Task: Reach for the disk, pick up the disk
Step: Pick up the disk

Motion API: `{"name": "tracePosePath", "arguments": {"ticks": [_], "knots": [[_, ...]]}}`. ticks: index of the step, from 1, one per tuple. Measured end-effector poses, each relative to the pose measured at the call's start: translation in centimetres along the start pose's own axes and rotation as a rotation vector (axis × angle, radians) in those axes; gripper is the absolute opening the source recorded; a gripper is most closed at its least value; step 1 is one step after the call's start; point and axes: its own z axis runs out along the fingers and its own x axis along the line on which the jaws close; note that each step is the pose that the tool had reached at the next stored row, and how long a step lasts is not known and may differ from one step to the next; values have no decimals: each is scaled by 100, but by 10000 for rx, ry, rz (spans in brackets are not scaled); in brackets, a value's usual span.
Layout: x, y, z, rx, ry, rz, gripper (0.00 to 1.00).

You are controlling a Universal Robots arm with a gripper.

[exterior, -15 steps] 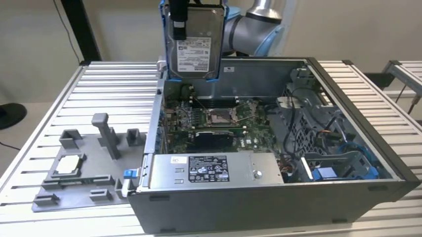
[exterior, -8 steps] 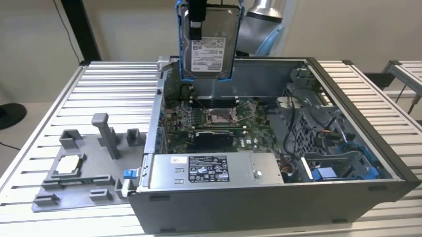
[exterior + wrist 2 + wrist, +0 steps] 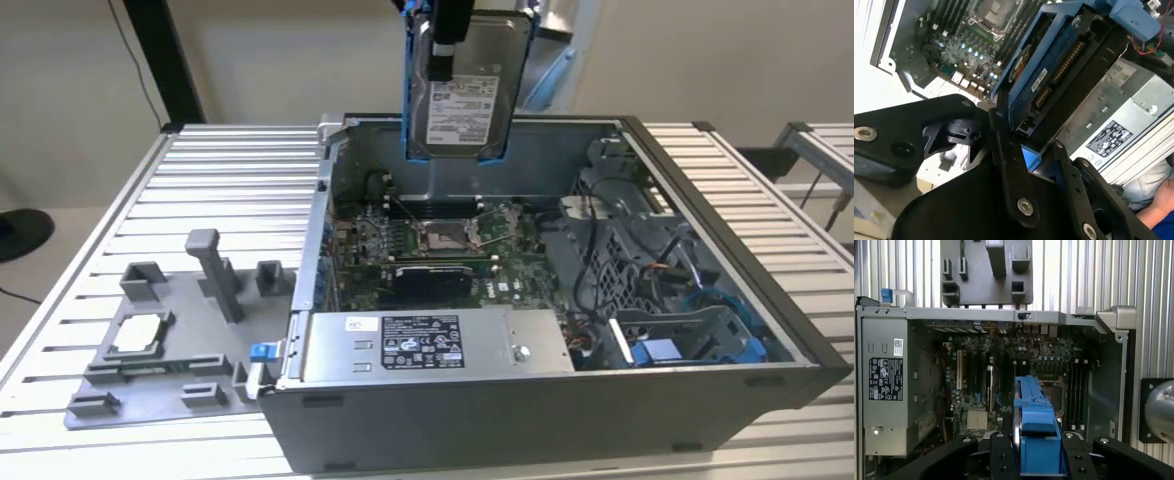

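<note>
Fingers (image 3: 999,460) around disk (image 3: 467,95) (above open case (image 3: 747,390))

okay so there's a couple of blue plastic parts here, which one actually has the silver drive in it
The disk in the hand, raised above the open computer case. The blue bracket in the case's corner carries no silver drive.

The disk's (image 3: 470,85) top is cut off by the exterior view's upper edge; arm above unseen.

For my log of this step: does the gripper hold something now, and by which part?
Yes. The gripper holds the silver metal disk in its blue plastic carrier, clamped at one short end, above the open computer case.
</note>
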Motion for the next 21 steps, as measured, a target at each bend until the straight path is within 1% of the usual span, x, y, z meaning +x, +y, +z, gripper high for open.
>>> {"name": "tracePosePath", "arguments": {"ticks": [4, 13, 21], "knots": [[-1, -168, -5, -4, 0, 1, 0], [-2, -416, -12, -7, 0, 0, 0], [-4, -688, -19, -9, -1, 0, 0]]}}
